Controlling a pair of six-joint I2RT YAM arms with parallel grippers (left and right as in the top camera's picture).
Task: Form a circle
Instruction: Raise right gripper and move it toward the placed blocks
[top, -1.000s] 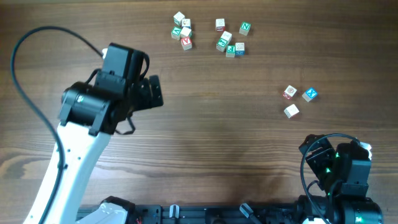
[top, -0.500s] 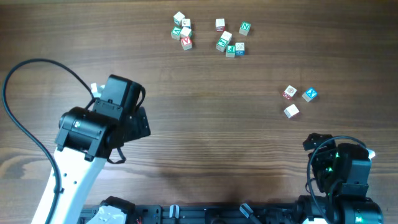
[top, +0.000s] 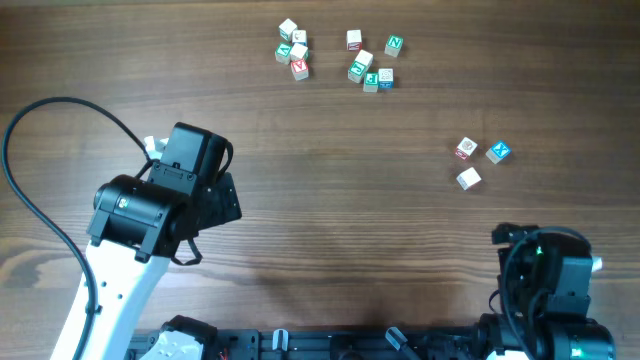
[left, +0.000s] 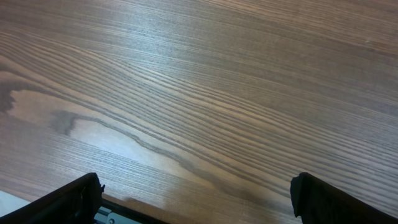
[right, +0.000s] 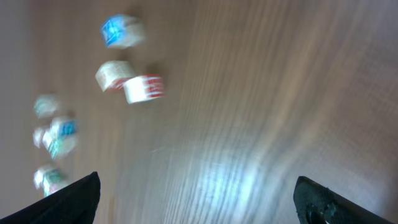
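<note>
Nearest edge, right side: right arm folded low by the base, right hand (right: 196, 182) wide open and holding nothing, with only bare wooden desk (top: 350, 200) between its two fingers; the right wrist view is motion-blurred. Left side, a little farther in: left arm reaching up from the near edge, black cable (top: 30, 120) looping out over the desk beside it. Left hand (left: 194, 182) also spread fully, nothing between the fingers, plain wood grain below. Mid-desk, right half, beyond the right hand: the circle (top: 478, 160), a tight trio of small wooden letter cubes. It is made up of a pale red-marked cube (top: 467, 148), a blue-marked cube (top: 498, 151) just beside it, and a second pale cube (top: 468, 179) nearer the robot, with narrow gaps between them from above. Neither hand touches the trio, and the left hand is well apart from it. Far edge: loose scatter of cubes (top: 360, 62) in two clumps, several green-marked, including a green N cube (top: 394, 44).
</note>
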